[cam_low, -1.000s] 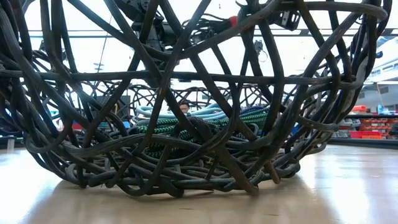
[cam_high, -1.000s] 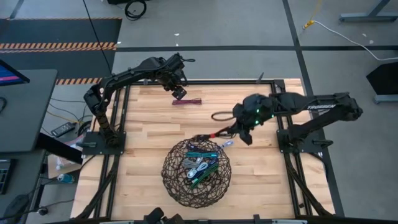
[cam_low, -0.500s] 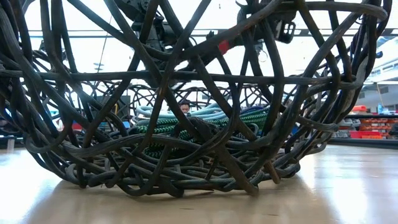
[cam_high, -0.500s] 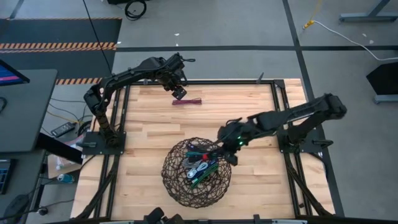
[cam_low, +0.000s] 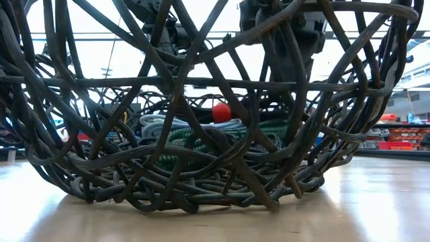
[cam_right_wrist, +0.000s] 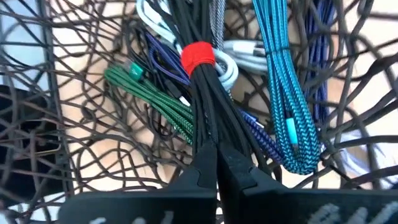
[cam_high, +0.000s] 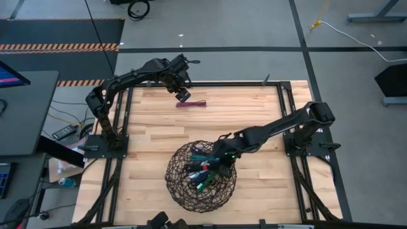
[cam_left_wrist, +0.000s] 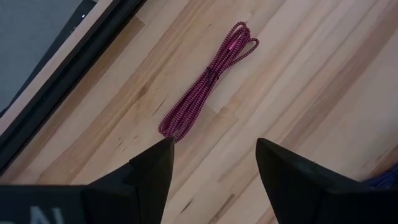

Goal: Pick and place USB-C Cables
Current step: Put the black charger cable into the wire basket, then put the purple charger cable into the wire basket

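A black coiled cable bundle bound with a red band [cam_right_wrist: 202, 106] hangs inside the round dark wire-mesh basket [cam_high: 181, 194] near the tabletop's [cam_high: 261, 181] front edge, clamped in the right gripper's [cam_right_wrist: 216, 163] closed jaws. The right wrist view shows green, teal and white cables below. The left gripper [cam_left_wrist: 211, 163], jaws open, hovers beside a maroon braided cable bundle [cam_left_wrist: 208, 81] near the far edge.

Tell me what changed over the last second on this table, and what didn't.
The right pincer, shut on the black cable bundle with a red band, swung from mid-table over into the round dark wire-mesh basket and lowered the bundle among the cables there. It has not let go. The left pincer stayed open above the maroon braided cable bundle on the far side of the table; that cable and the basket did not move.
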Robot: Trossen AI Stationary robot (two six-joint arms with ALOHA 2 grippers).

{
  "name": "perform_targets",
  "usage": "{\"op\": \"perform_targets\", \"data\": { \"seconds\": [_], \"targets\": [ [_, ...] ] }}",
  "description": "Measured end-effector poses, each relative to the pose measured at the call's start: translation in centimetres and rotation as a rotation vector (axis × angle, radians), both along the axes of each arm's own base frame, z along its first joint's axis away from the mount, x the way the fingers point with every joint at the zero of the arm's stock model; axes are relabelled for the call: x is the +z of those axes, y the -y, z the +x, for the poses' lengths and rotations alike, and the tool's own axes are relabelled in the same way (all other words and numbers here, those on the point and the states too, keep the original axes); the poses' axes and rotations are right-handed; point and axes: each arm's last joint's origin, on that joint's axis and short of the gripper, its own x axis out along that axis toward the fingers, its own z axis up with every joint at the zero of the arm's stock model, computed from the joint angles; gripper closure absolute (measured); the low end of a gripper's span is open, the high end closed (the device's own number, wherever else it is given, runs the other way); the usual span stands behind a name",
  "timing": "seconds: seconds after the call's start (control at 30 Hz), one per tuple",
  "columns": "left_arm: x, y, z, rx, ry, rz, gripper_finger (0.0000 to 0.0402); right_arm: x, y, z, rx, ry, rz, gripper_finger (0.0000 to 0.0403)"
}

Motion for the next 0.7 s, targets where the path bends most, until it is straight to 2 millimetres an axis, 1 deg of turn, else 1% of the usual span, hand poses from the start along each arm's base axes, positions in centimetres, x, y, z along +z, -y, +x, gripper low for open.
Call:
{"op": "perform_targets", "data": {
  "seconds": [0.1, 0.23, 0.33, 0.47, 0.57, 0.7],
  "targets": [
    [0.0, 0.0, 0.0, -0.012, -0.002, 0.004, 0.0168, -0.3, 0.0, 0.1, -0.011, -0.013, 0.007, 0.0392],
    [0.0, 0.0, 0.0, -0.012, -0.002, 0.004, 0.0168, 0.1, 0.2, 0.1, -0.044, 0.0, 0.02, 0.0354],
    [0.0, 0.0, 0.0, -0.012, -0.002, 0.004, 0.0168, 1.3, 0.7, 0.0, -0.055, 0.051, 0.027, 0.0326],
    [0.0, 0.0, 0.0, -0.011, -0.002, 0.004, 0.0168, 3.5, 1.8, -0.5, -0.077, 0.139, 0.04, 0.03],
    [0.0, 0.0, 0.0, -0.011, -0.002, 0.004, 0.0168, 5.3, 2.8, -1.3, -0.069, 0.2, 0.013, 0.029],
    [0.0, 0.0, 0.0, -0.011, -0.002, 0.004, 0.0168, 7.0, 4.6, -2.9, -0.1, 0.217, -0.071, 0.0288]
  ]
}}
